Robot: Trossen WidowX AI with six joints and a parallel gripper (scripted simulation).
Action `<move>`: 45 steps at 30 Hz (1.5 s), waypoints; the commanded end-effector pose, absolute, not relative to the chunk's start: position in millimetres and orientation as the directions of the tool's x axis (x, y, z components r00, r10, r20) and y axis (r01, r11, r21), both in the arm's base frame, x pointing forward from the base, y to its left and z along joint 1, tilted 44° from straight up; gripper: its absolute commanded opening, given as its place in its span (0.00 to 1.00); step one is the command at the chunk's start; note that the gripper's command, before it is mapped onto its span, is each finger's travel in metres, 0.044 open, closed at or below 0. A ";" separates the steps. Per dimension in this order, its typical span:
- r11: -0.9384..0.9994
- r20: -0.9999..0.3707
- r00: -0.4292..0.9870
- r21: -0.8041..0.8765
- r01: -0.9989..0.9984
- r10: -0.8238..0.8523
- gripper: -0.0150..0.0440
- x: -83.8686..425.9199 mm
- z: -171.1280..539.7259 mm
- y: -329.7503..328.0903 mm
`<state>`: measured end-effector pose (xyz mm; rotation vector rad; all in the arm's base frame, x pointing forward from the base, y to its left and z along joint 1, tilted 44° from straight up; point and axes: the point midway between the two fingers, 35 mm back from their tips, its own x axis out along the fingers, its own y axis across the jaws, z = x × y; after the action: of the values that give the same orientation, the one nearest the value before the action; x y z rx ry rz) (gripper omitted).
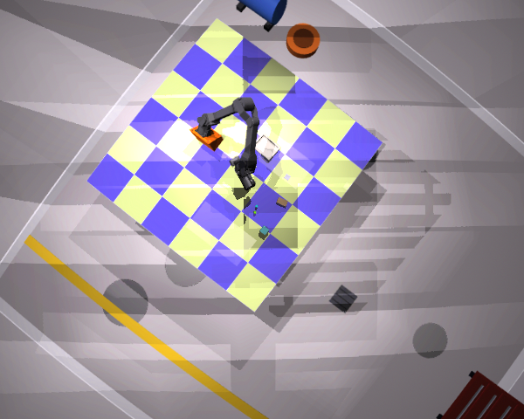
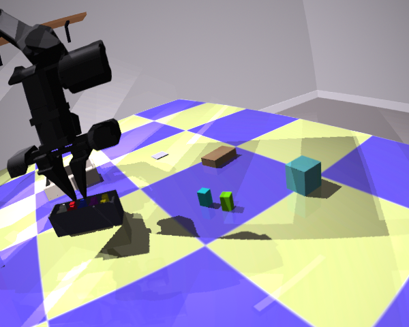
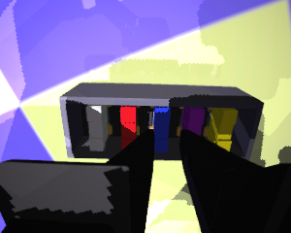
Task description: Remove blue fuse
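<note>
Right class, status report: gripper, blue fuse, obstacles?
Gripper open, holding nothing, tips straddling blue fuse. Fuse seated in fuse block. Red fuse, purple fuse close alongside.

Overhead, low side, wrist close-up

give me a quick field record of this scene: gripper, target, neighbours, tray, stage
gripper: gripper part open, holding nothing, fingers straddling the blue fuse
target: blue fuse seated in the fuse block, middle slot
neighbours: white fuse, red fuse, purple fuse, yellow fuse, all in their slots
tray: pale tray behind the block
stage: lined up for the grasp, not yet closed on the fuse
</note>
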<state>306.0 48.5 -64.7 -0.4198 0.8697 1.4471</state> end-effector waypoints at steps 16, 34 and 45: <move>0.125 -0.722 -0.108 0.261 -0.957 0.683 0.38 303.0 -72.0 54.7; 0.125 -0.722 -0.108 0.261 -0.957 0.683 0.38 302.5 -75.0 57.6; 0.125 -0.722 -0.108 0.261 -0.957 0.683 0.38 302.5 -75.0 57.6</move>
<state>303.3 56.8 -73.9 -0.4150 0.8733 1.4510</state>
